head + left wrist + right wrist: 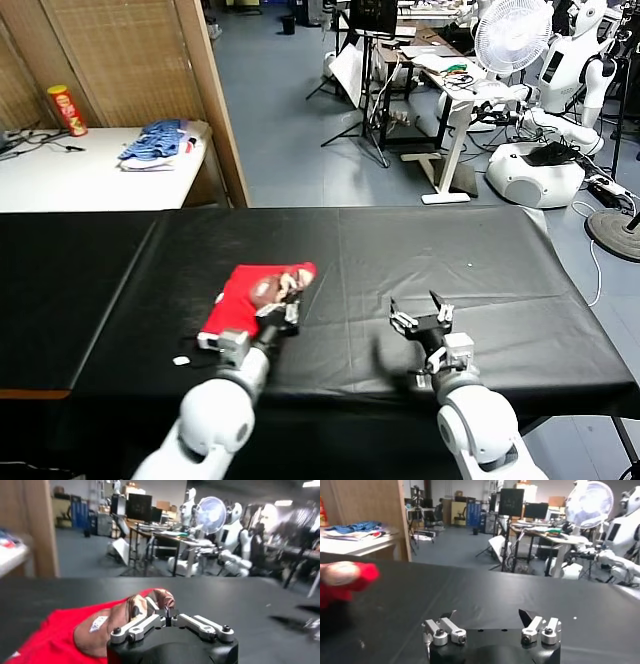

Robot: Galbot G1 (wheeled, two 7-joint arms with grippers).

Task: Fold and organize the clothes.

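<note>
The red T-shirt (252, 298) is lying bunched on the black table (420, 250), print side up, directly under and ahead of the left gripper (287, 308), whose fingers are pinching tight on a fold of its cloth. This looks like a mid-fold step; next, releasing that fold. The right gripper (422, 312) is waiting spread wide, shirt well off its fingers.

The left pincer (291, 312) reaches in from the worktop's near edge with its fingers pressed together. The right pincer (420, 313) hovers beside it, fingers spread wide.
</note>
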